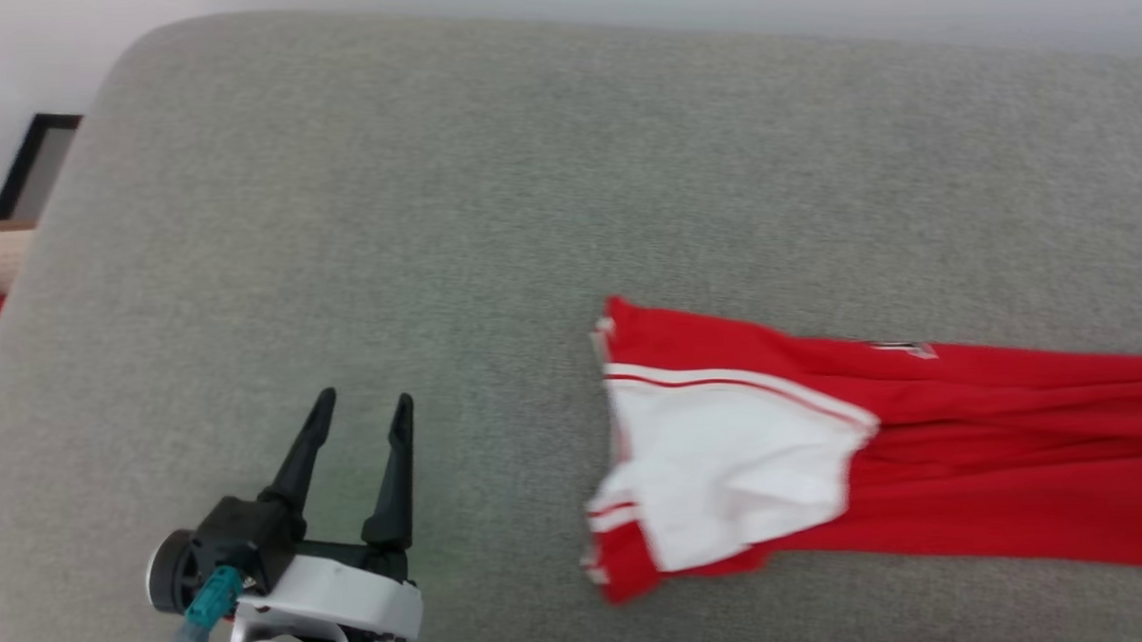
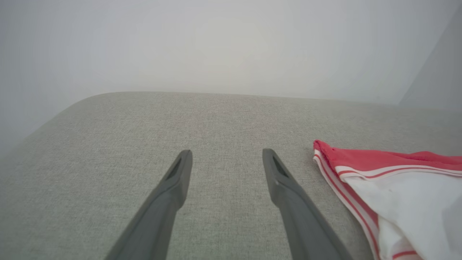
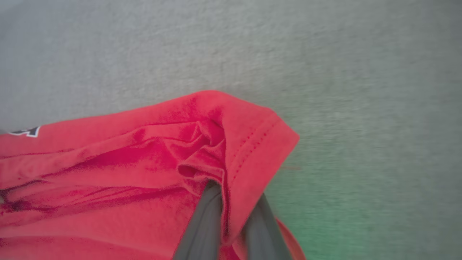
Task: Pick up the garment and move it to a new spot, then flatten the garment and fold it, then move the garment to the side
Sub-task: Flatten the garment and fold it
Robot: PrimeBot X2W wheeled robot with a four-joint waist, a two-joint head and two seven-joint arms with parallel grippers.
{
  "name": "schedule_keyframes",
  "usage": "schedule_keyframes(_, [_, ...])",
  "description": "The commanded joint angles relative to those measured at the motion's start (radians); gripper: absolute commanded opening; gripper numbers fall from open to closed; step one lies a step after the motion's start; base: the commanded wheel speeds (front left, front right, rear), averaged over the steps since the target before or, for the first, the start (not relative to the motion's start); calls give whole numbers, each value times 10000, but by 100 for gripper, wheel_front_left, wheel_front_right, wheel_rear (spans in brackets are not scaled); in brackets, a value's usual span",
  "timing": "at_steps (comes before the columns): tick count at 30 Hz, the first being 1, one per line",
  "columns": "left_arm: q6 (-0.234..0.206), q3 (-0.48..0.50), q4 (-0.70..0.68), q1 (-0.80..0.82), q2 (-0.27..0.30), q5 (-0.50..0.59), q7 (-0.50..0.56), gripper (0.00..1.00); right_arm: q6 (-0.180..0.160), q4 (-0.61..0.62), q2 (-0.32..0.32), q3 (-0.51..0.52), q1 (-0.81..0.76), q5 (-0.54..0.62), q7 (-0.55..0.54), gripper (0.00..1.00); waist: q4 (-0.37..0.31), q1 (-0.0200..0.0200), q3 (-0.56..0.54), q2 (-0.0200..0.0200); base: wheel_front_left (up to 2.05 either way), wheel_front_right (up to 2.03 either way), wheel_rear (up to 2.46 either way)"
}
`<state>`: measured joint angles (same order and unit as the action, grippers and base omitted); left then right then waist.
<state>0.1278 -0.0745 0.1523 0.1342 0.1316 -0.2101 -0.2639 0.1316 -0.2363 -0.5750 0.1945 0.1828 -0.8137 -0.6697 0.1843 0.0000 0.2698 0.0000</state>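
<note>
Right gripper [image 3: 234,213] clamps the hem of a bright red, white-sleeved jersey T-shirt [image 3: 108,169]; left gripper [image 1: 364,400] holds its dark fingers apart above grey woven upholstery [image 1: 433,174].

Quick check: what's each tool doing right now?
Left tool: open, holding nothing.
Right tool: closed on the hem of the shirt.

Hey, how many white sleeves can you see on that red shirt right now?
1. The white sleeve lies folded over the left end of the garment on the grey cushion. A second sleeve may be hidden under the bunched fabric.
</note>
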Motion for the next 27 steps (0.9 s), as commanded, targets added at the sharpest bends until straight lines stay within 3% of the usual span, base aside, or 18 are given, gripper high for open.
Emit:
schedule_keyframes(1, [31,60,0,-102,-41,60,0,100,-18,-111,-147,456,71,122,171,0,-291,0,132,0,0,0,0])
schedule_keyframes(9, [29,118,-340,45,-54,316,0,100,-18,-989,-950,2848,-214,635,912,0,-651,0,388,0,0,0,0])
schedule_keyframes(12, [30,187,-444,143,-48,615,0,100,-17,-1027,-1009,3122,-77,712,1041,0,-715,0,436,0,0,0,0])
schedule_keyframes(19, [31,481,-857,192,-290,1193,0,100,-18,596,-561,1952,-323,724,541,0,-722,0,358,0,0,0,0])
schedule_keyframes(27, [32,167,-589,93,-433,1438,1,100,-17,3075,-118,223,-433,723,-220,0,-437,0,161,0,0,0,0])
